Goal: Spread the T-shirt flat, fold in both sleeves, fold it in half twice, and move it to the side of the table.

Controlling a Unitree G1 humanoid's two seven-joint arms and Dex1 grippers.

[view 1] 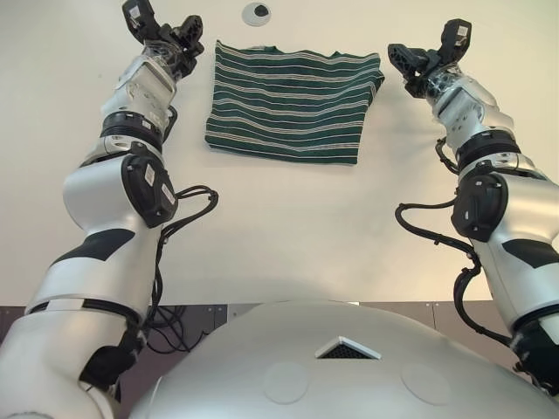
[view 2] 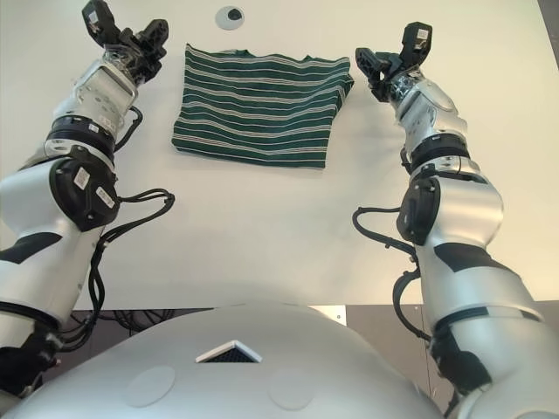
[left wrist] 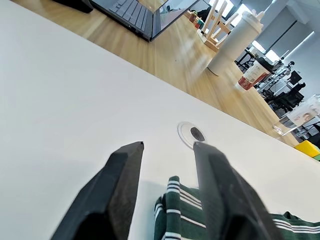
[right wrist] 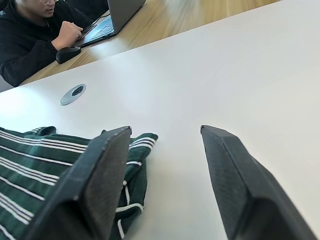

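A dark green T-shirt (view 1: 293, 103) with thin white stripes lies folded into a rough rectangle on the white table (view 1: 288, 227), toward its far edge. My left gripper (view 1: 164, 28) hangs open just beyond the shirt's far left corner, holding nothing. My right gripper (view 1: 428, 54) is open too, beside the shirt's far right corner. In the left wrist view, the shirt's corner (left wrist: 180, 212) sits between the dark fingers (left wrist: 112, 192). The right wrist view has one finger (right wrist: 102, 180) over the shirt's bunched edge (right wrist: 135, 165).
A round grey cable grommet (view 1: 257, 12) is set in the table just beyond the shirt. Behind the table stands a wooden desk with a laptop (left wrist: 135, 12), a tall white bottle (left wrist: 232, 37) and cups. White tabletop stretches wide on the near side of the shirt.
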